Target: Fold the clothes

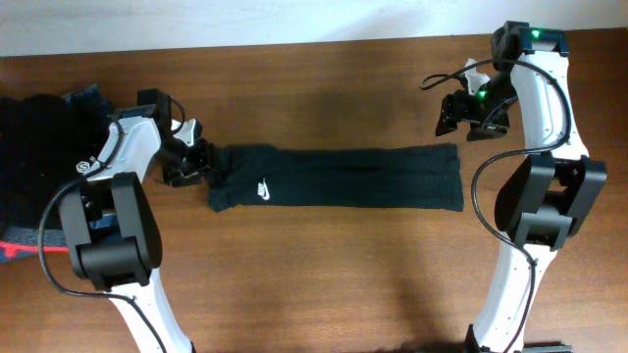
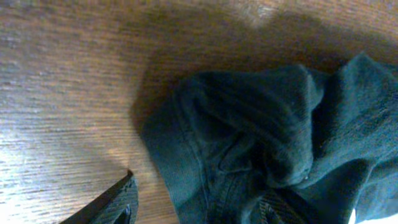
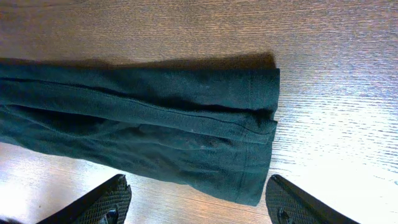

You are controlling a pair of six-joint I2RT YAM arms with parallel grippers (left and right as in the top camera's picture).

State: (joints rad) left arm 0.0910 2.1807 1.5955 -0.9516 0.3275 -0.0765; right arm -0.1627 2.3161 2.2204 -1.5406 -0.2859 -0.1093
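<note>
- The right gripper [image 3: 199,185] hangs above the hem end of the trousers [image 3: 143,118]. Its jaws stand wide apart and hold nothing. Only the two black fingertips show, and the frame's bottom edge cuts off the rest.
- The hems lie flat in stacked layers with their stitched edges roughly aligned. The number of layers is hard to count.
- The left gripper [image 2: 196,200] is at the waist end. One finger shows clearly over bare wood. The other is a dim textured shape at the bottom edge against the cloth. The jaws read as apart, not clamped.
- The waistband [image 2: 186,155] is bunched and blurred, so its folds are hard to make out.
- In the overhead view, the trousers form a long narrow strip across the middle of the table [image 1: 324,284]. The waist points left and a white logo [image 1: 263,187] sits near it.
- A pile of dark clothes [image 1: 34,137] lies at the left edge. It is cut off by the frame and partly hidden by the left arm.
</note>
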